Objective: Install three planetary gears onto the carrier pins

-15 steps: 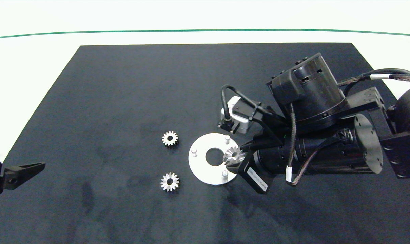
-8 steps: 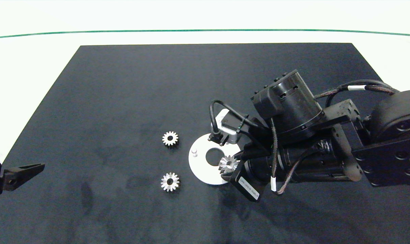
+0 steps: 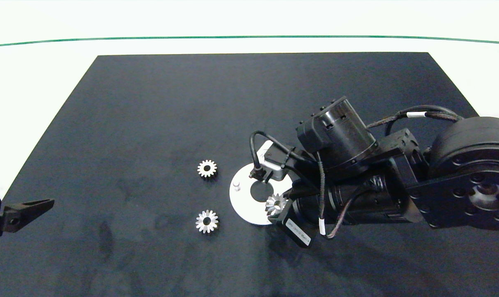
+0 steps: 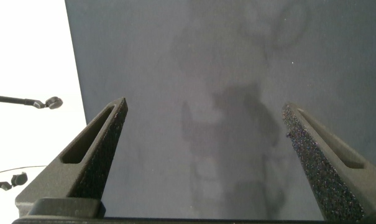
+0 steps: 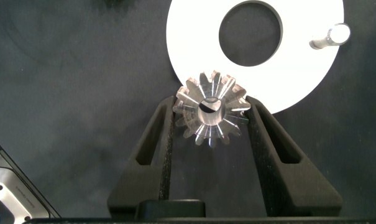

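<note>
My right gripper [image 3: 277, 206] [image 5: 210, 112] is shut on a silvery planetary gear [image 3: 275, 203] [image 5: 210, 111], held above the near right edge of the white carrier disc [image 3: 244, 203] [image 5: 194, 37]. One carrier pin [image 3: 237, 187] [image 5: 332, 36] stands clear at the disc's left side; the other pins are hidden under the arm. Two more planetary gears lie flat on the mat left of the disc, one farther back [image 3: 207, 168] and one nearer [image 3: 206, 221]. The left gripper [image 3: 26, 207] [image 4: 203, 140] is open at the mat's left edge, holding nothing.
A black mat [image 3: 150, 103] covers the white table. The right arm's bulk [image 3: 398, 177] lies over the mat's right side and overhangs the back of the disc.
The right gripper has carried the gear toward the near edge of the disc and slightly left, the arm following. The loose gears, disc and left gripper have not moved.
</note>
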